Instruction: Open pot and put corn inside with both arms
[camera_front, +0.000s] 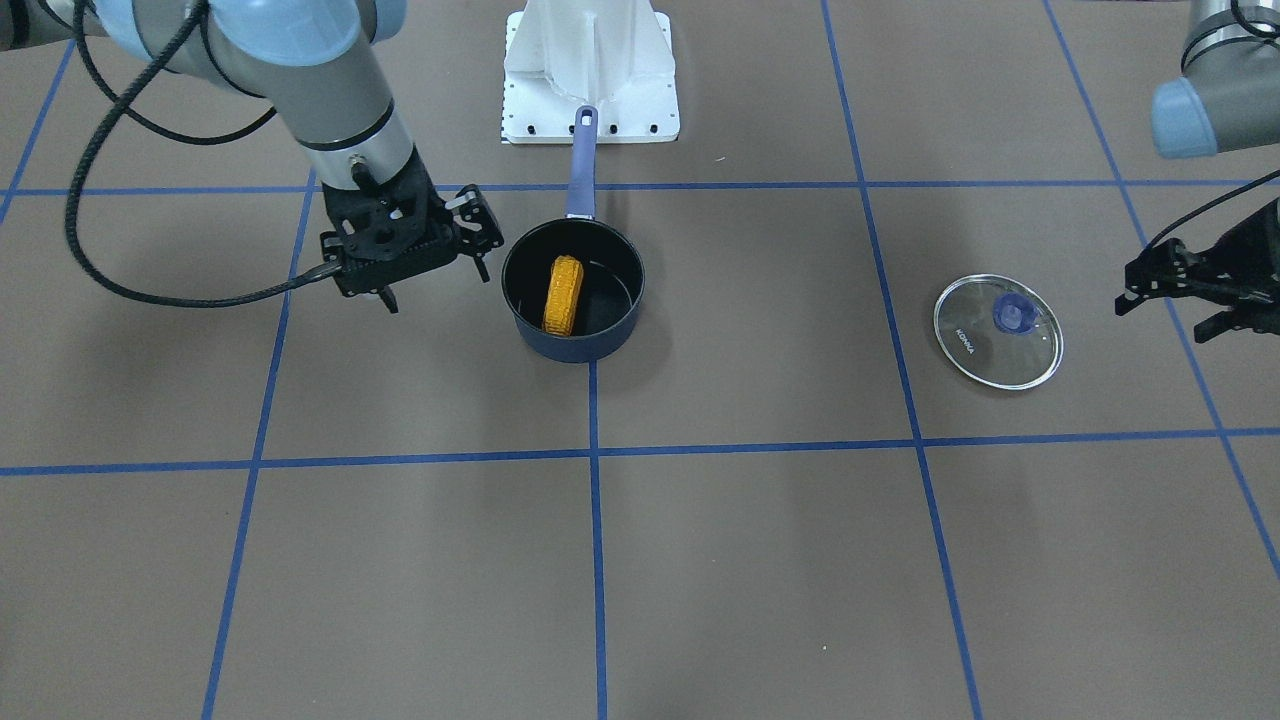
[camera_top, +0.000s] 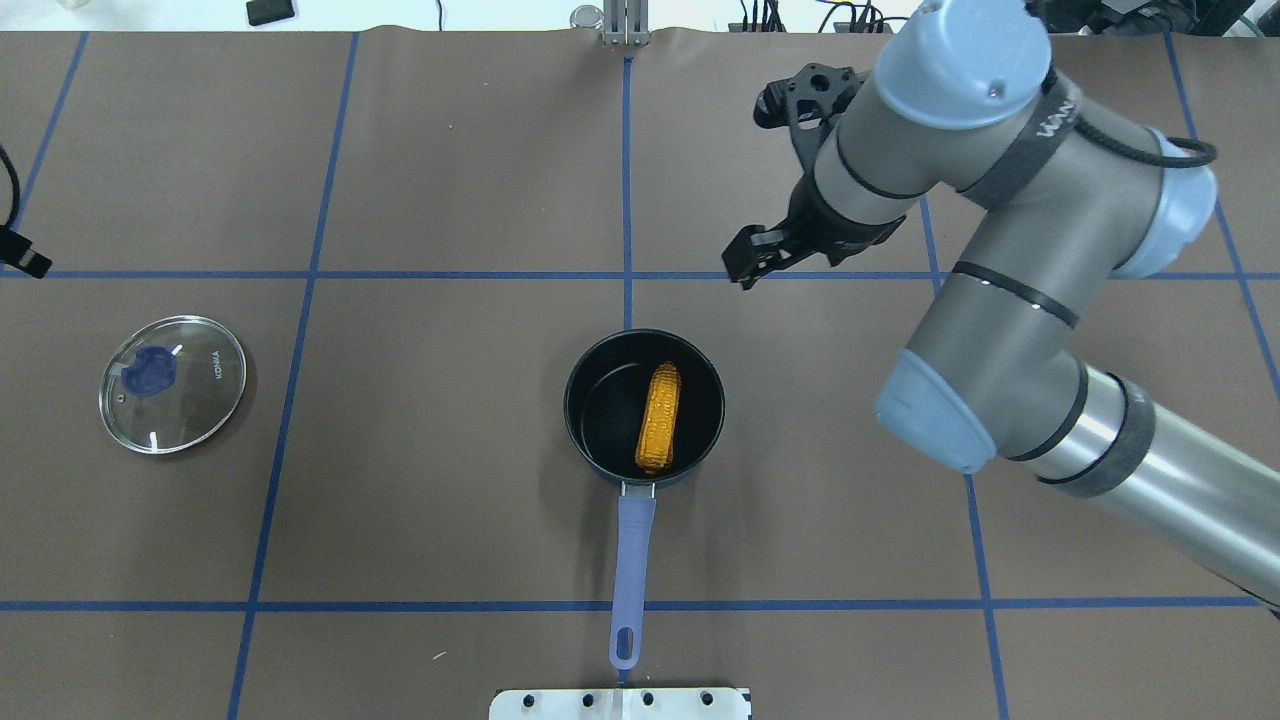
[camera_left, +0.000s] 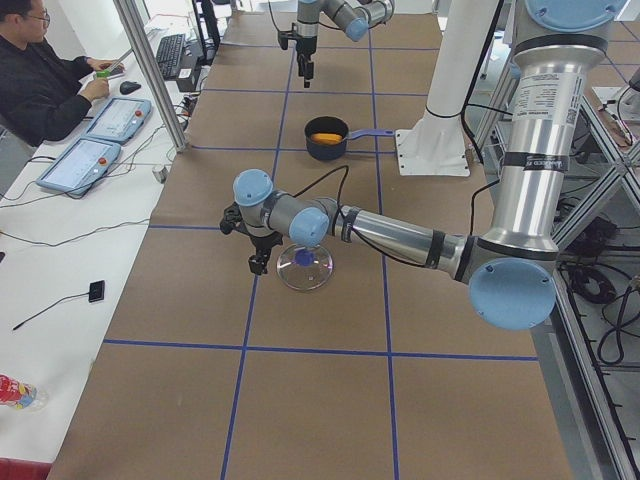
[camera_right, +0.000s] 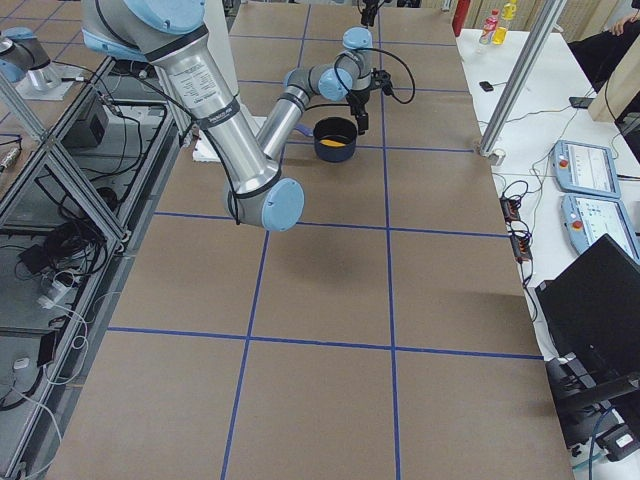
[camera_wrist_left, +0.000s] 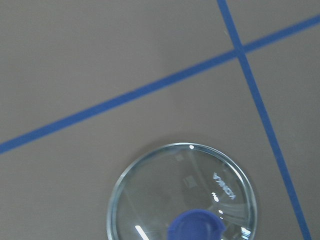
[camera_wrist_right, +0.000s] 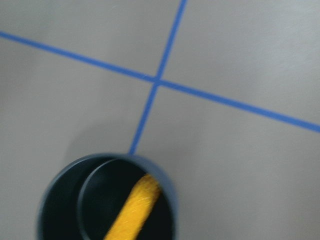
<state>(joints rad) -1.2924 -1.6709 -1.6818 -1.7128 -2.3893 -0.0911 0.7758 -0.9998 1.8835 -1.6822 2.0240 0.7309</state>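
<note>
Seen from over the robot's shoulders, the white base plate (camera_top: 620, 703) lies nearest, at the surface's (camera_top: 450, 200) near edge. Just beyond it the pot's blue handle (camera_top: 633, 560) points back toward the robot along a blue tape line (camera_top: 628, 180). The pot (camera_top: 567, 400) stands upright and uncovered in the middle of the surface. The corn (camera_top: 660, 417) lies inside it on the dark bottom, to the right of centre, lengthwise in line with the handle.

At about the same depth, well off to the left, the glass lid (camera_top: 195, 385) rests flat on the surface with its blue knob (camera_top: 150, 370) up. The left gripper (camera_front: 1165, 312) hangs near the lid on its outer side, not touching it, fingers spread and holding nothing.

Farther out, beyond the pot and to its right, the right gripper (camera_front: 430, 262) hangs above the surface, clear of the rim. Its fingers are spread apart and empty.
</note>
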